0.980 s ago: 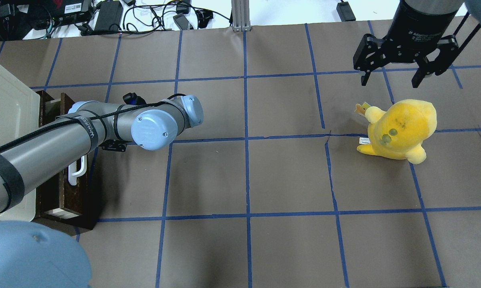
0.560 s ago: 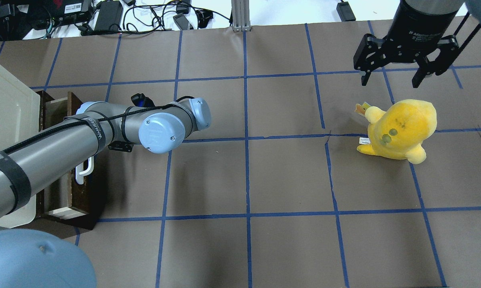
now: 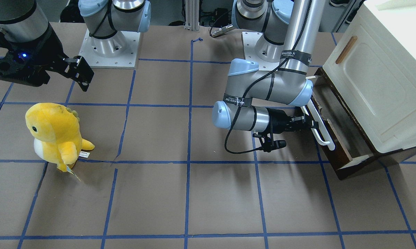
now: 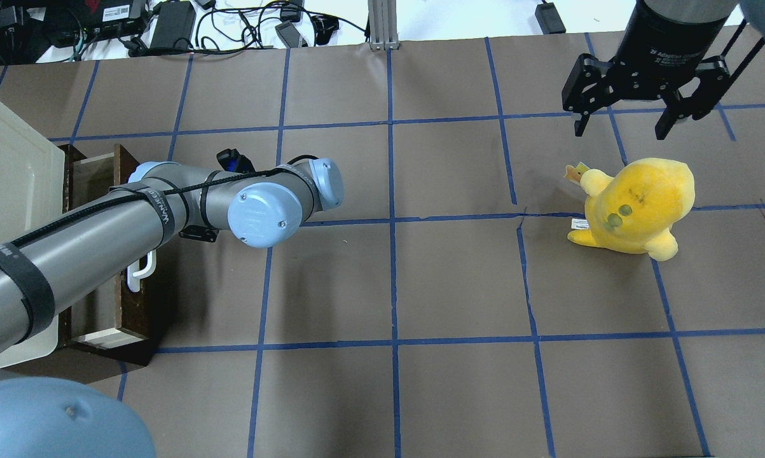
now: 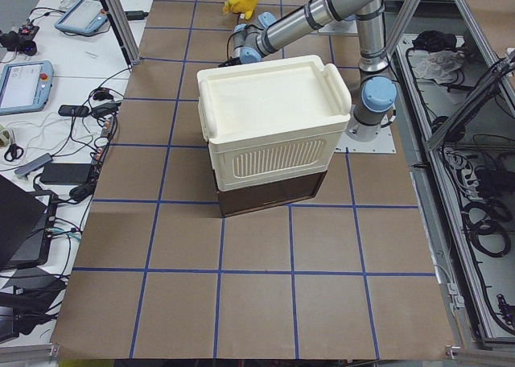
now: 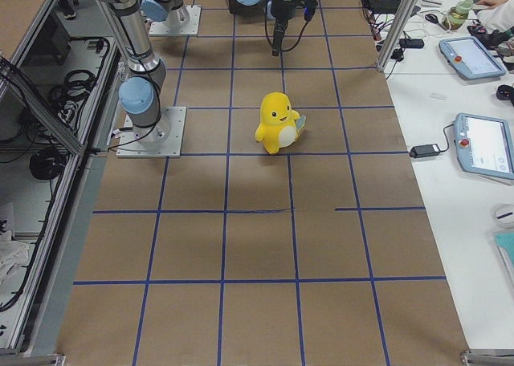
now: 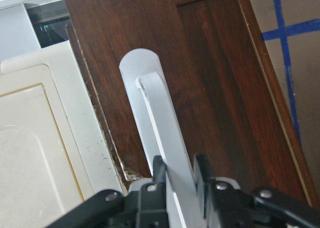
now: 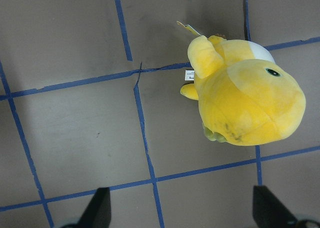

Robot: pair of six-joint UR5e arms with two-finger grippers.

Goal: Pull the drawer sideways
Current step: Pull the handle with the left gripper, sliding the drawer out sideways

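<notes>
1. A brown paper-covered table [image 4: 458, 280] carries a blue tape grid, with a cream cabinet [image 3: 377, 79] at the robot's left end.
2. The drawer [image 3: 336, 154] sits under that cabinet, slid partway out, its pale inside showing.
3. The left gripper [image 7: 179, 164] is clamped on the drawer's white bar handle [image 7: 150, 103], a finger on either side.
4. The right gripper [image 4: 620, 130] hangs with its fingers spread, over the table near a yellow plush toy [image 4: 636, 203], touching nothing.
</notes>
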